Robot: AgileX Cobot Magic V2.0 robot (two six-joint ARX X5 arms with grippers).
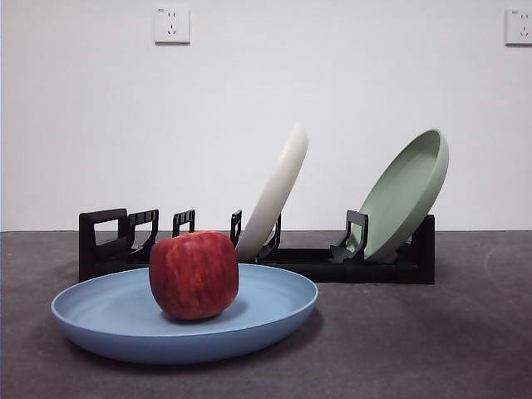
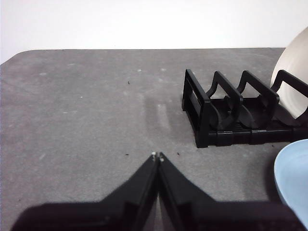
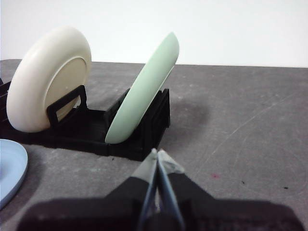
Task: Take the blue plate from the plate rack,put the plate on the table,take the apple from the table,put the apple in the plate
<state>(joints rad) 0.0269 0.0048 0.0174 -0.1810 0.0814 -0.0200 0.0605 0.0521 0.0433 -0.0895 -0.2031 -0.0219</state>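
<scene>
The blue plate (image 1: 274,312) lies flat on the dark grey table (image 1: 432,341), in front of the black plate rack (image 1: 108,241). A red apple (image 1: 194,275) rests inside the plate, near its middle. Neither arm shows in the front view. My left gripper (image 2: 158,156) is shut and empty above bare table, with the rack's end (image 2: 202,113) and an edge of the blue plate (image 2: 293,178) beside it. My right gripper (image 3: 157,153) is shut and empty, close to the rack's other end (image 3: 154,125); a sliver of the blue plate (image 3: 9,168) shows there too.
A cream-white plate (image 1: 274,195) and a pale green plate (image 1: 407,195) lean upright in the rack. In the right wrist view they appear as the cream-white plate (image 3: 45,79) and the green plate (image 3: 142,89). Two wall sockets (image 1: 171,24) sit high on the white wall.
</scene>
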